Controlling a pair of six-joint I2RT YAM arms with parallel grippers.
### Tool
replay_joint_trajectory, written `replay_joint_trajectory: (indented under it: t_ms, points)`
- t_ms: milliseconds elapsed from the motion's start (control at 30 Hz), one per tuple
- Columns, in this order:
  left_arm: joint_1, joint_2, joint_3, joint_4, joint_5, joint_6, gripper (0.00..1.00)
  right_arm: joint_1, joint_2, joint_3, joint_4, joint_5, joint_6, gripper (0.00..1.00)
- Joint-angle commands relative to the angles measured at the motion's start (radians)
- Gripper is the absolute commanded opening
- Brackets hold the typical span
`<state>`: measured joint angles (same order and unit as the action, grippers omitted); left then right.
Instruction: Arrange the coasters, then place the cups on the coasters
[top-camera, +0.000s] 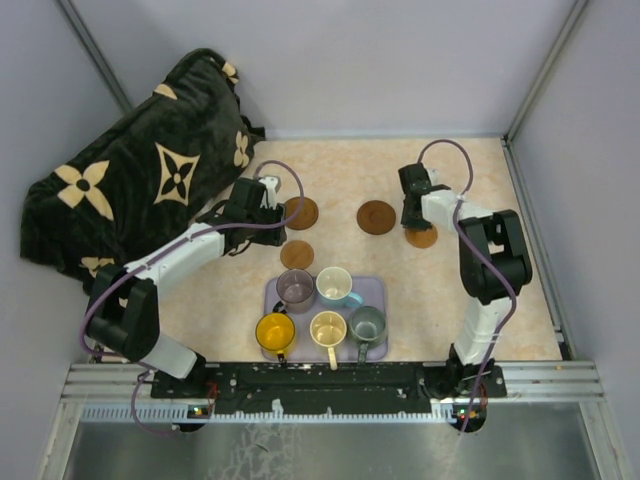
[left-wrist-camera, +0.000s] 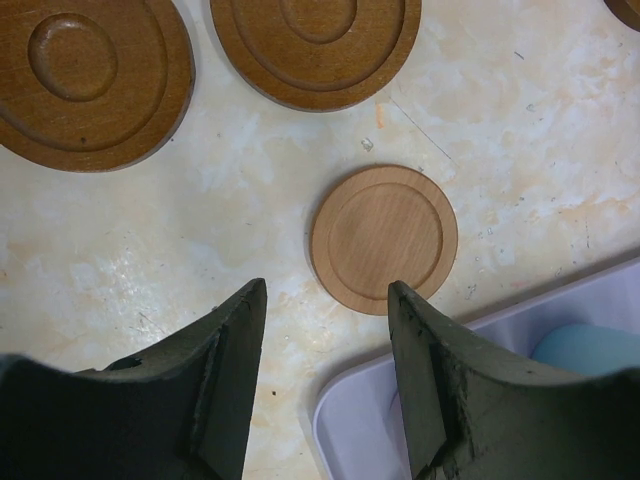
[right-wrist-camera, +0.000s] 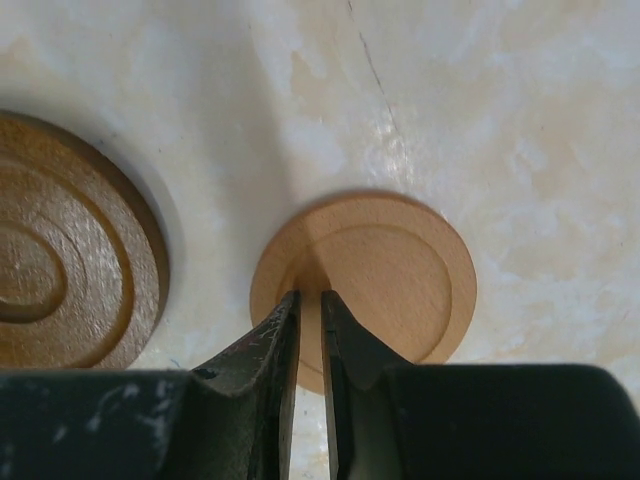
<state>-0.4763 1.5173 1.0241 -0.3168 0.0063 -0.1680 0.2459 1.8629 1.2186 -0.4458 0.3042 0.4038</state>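
Arranging is the step in hand. All five cups sit in the lavender tray (top-camera: 376, 291): yellow cup (top-camera: 275, 331), purple-grey cup (top-camera: 296, 290), cream cup (top-camera: 328, 328), grey-green cup (top-camera: 367, 323) and white-and-blue cup (top-camera: 334, 286). None is on a coaster.

The right hand (right-wrist-camera: 310, 298) is down over the right pale coaster (right-wrist-camera: 390, 270). Its fingers are drawn almost together, just a thin slit, with nothing clamped between them. The tips sit over the disc's face, left of its centre, and whether they press on it I cannot tell. My read is that this disc is being lined up beside the dark coaster (right-wrist-camera: 60, 270) to its left.

The left hand (left-wrist-camera: 327, 293) hangs about half spread and empty above the worktop (left-wrist-camera: 200, 230). The left pale coaster (left-wrist-camera: 383, 238) lies flat just beyond its fingertips, near the tray's corner.

The next move looks fiddly. A thin flat disc gives little to pinch from above, so I'd expect a push on the face or rim, or one finger worked under the edge.

On materials, the pale coasters look like smooth turned wood, round, with a shallow raised lip. Another dark coaster (left-wrist-camera: 90, 70) is bigger, with stepped rings around a dished centre. The worktop is glossy, marbled cream and peach, so the discs should slide easily. The cups are small and handled, and the purple-grey one is translucent.
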Motion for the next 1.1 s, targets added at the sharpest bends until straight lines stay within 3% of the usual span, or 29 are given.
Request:
replay_joint_trajectory:
  t_ms: [0, 633, 1067]
  points:
    - [-0.005, 0.005, 0.006, 0.004, -0.018, 0.002, 0.59, -0.008, 0.065, 0.061, -0.006, 0.005, 0.0, 0.16]
    - [-0.004, 0.03, 0.018, 0.008, -0.056, 0.013, 0.58, 0.007, 0.21, 0.263, -0.02, -0.125, -0.013, 0.15]
    - [-0.003, 0.031, 0.001, 0.033, -0.072, -0.001, 0.59, 0.1, 0.269, 0.345, -0.041, -0.145, -0.001, 0.14]
